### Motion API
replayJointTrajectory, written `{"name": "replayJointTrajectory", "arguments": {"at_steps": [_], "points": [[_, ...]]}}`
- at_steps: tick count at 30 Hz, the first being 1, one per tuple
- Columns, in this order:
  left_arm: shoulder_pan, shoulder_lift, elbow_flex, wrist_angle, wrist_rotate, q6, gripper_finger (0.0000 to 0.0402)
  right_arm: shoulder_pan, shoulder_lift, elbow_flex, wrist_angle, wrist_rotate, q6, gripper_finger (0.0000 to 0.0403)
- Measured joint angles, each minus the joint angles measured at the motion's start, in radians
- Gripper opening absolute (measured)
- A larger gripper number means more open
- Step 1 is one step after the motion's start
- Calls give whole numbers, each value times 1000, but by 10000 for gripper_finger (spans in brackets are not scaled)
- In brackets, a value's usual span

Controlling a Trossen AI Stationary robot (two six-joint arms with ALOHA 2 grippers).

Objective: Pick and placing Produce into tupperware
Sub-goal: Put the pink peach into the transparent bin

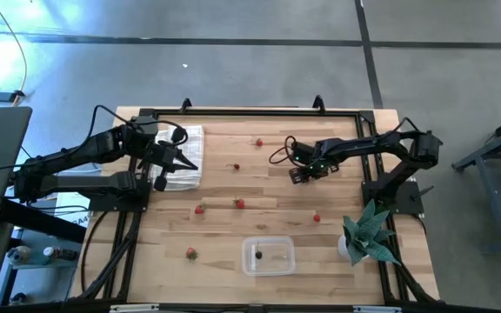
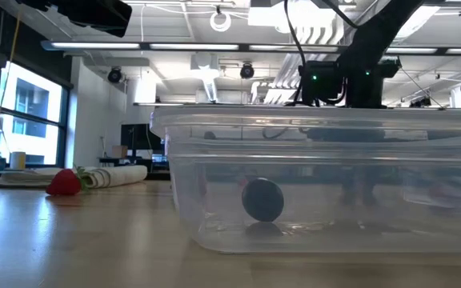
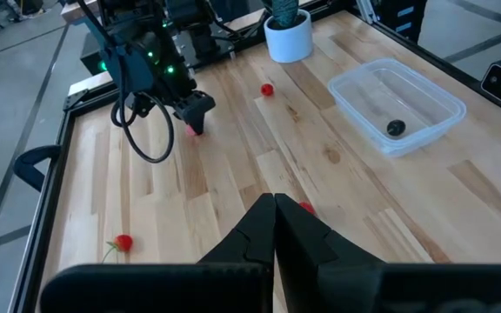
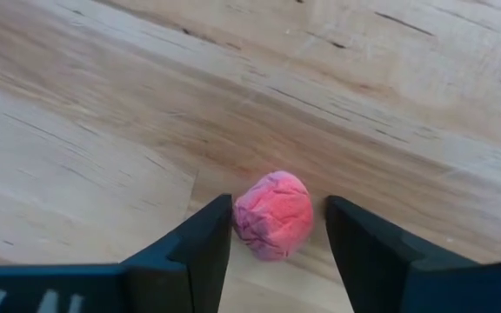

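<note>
My right gripper [image 4: 278,219] is down at the wooden tabletop, open, with one dark finger on each side of a pink-red piece of produce [image 4: 273,215] and only thin gaps to it. From above, that gripper [image 1: 301,175] sits right of the table's middle. The clear tupperware [image 1: 268,256] stands near the front edge with one dark round piece [image 2: 262,200] inside. Other red pieces lie scattered on the table [image 1: 259,143] [image 1: 200,209] [image 1: 239,203] [image 1: 317,217] [image 1: 190,254], and a dark one [image 1: 237,166] lies near the middle. My left gripper [image 1: 187,163] is shut and empty, over the edge of the white cloth.
A folded white checked cloth [image 1: 181,156] lies at the back left under the left arm. A teal spiky plant in a white pot [image 1: 365,233] stands at the front right, close to the tupperware. A black frame borders the table.
</note>
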Motion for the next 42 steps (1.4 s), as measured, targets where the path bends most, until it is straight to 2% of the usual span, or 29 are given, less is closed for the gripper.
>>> {"name": "replayJointTrajectory", "arguments": {"at_steps": [15, 28, 34, 42], "points": [[0, 0, 0, 0, 0, 0, 1, 0, 0, 0, -18, 7, 22, 139], [0, 0, 0, 0, 0, 0, 1, 6, -16, 14, -45, -3, -2, 137], [0, 0, 0, 0, 0, 0, 1, 32, -39, 144, -137, 0, -38, 137], [0, 0, 0, 0, 0, 0, 1, 130, -43, 521, -320, 10, -177, 137]]}}
